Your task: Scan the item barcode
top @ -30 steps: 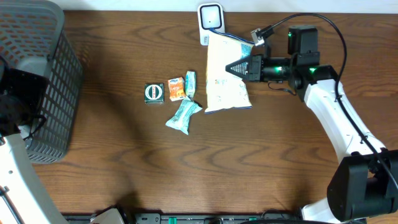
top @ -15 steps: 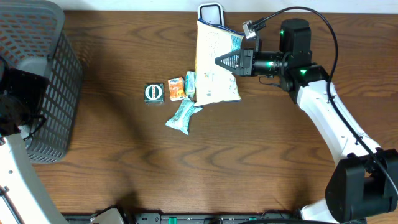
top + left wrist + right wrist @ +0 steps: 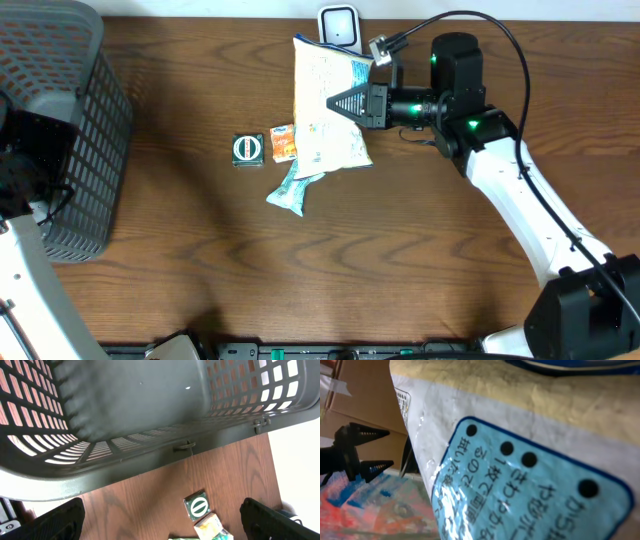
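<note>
A large cream and white snack bag (image 3: 325,110) with a blue printed label hangs above the table. My right gripper (image 3: 347,103) is shut on its right edge. The bag's top corner sits just left of the white scanner (image 3: 340,25) at the table's far edge. In the right wrist view the bag (image 3: 520,460) fills most of the frame and hides my right gripper's fingers. No barcode shows in any view. My left gripper (image 3: 160,522) stands open beside the basket, nothing between its fingers.
A dark mesh basket (image 3: 60,120) fills the left end of the table. A green square packet (image 3: 247,149), an orange packet (image 3: 284,144) and a teal wrapper (image 3: 293,189) lie mid-table, partly under the bag. Bare wood lies toward the front.
My right gripper has carried the bag leftward along the far side, so it now overlaps the small packets and stands beside the scanner. The left arm has not moved.
</note>
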Robot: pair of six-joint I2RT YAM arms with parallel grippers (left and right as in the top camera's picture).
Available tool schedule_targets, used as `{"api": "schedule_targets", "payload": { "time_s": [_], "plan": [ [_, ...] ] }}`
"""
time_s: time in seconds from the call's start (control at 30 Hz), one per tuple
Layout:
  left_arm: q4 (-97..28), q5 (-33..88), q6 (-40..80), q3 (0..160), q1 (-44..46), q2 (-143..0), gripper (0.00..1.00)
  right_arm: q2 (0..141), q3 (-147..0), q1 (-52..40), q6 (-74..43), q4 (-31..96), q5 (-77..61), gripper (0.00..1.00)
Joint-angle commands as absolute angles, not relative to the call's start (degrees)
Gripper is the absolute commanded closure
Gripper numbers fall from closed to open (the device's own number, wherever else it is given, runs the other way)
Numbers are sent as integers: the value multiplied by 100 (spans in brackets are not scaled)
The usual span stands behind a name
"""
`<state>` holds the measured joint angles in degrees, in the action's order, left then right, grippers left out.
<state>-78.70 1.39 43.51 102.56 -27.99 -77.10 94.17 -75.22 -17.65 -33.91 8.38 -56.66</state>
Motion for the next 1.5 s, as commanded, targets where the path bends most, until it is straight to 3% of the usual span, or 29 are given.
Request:
{"api": "schedule_targets", "payload": {
  "time_s": [0.0, 1.47],
  "plan": [
    [-7887, 106, 4359, 10272, -2821, -7710, 2, 9196, -7673, -1752, -3400, 821, -5461, 98],
    [-7885, 106, 4362, 10272, -2821, -7710, 2, 9198, -7673, -1726, -2364, 2536, -3844, 99]
  ]
}}
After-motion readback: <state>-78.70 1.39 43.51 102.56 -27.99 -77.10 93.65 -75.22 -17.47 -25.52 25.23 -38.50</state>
